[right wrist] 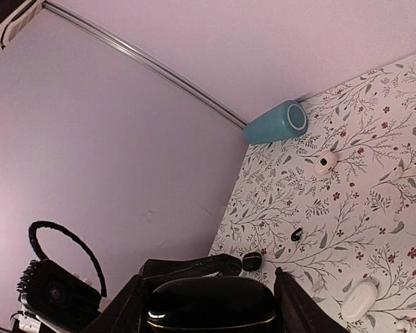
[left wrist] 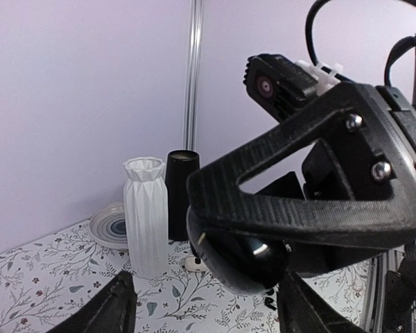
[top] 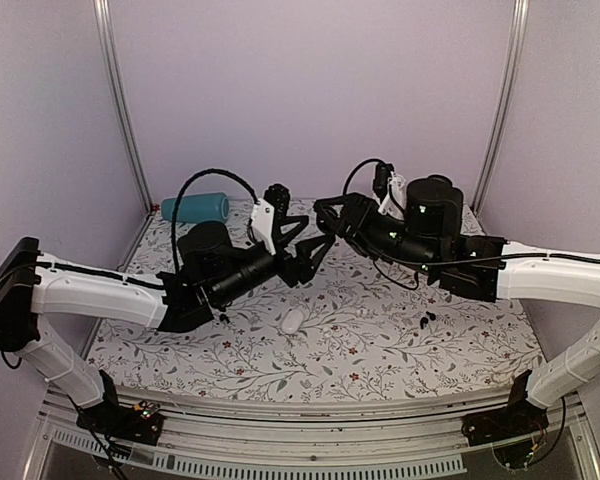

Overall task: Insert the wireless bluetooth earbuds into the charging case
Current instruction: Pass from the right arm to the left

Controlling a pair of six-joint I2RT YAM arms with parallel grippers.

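Two earbuds (top: 427,318) are being left on the table (top: 380,352) at near right, nearer the right arm (top: 560,272), while the charging case (left wrist: 239,260) is being gripped end to end by the right gripper (right wrist: 208,295), right of the wide-parted, empty left gripper (left wrist: 204,309).

A teal cylinder (top: 194,207) lies sideways on floral cloth (top: 380,335); a white vase (left wrist: 147,215) stands upright.

No text, label, brand, number or sign can be read anywhere in these views.
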